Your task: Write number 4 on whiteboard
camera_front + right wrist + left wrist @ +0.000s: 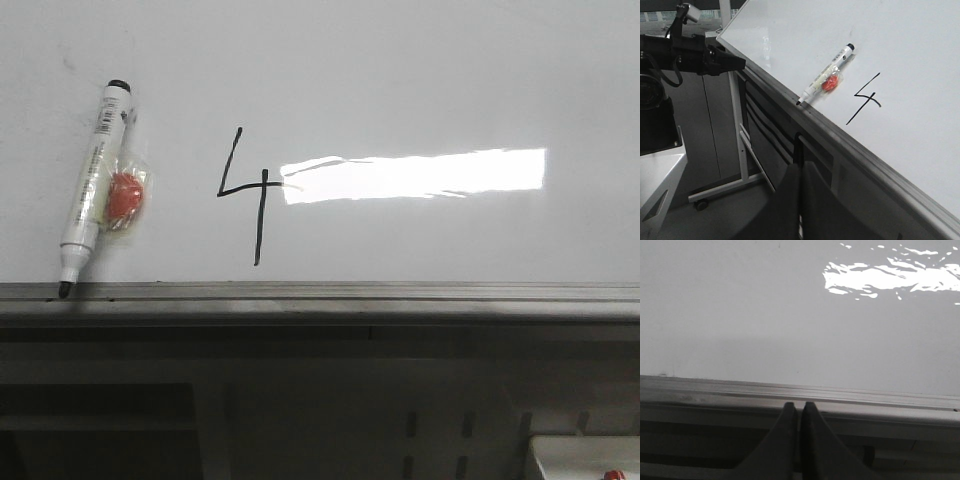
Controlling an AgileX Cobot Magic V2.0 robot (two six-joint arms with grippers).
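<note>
The whiteboard (420,80) fills the front view, with a grey metal rail (320,293) along its near edge. A black number 4 (262,189) is drawn left of the bright glare (415,175). It also shows in the right wrist view (867,100). A white marker (90,180) lies on the board left of the 4, uncapped tip on the rail. My left gripper (797,406) is shut and empty, below the rail. It also shows in the right wrist view (742,63). My right gripper (800,166) is shut and empty, below the board's edge. No gripper shows in the front view.
A small orange object in a clear wrapper (125,195) lies against the marker. The board's metal stand with a caster (701,204) is under the board. A white box (585,455) sits at the lower right, below the rail.
</note>
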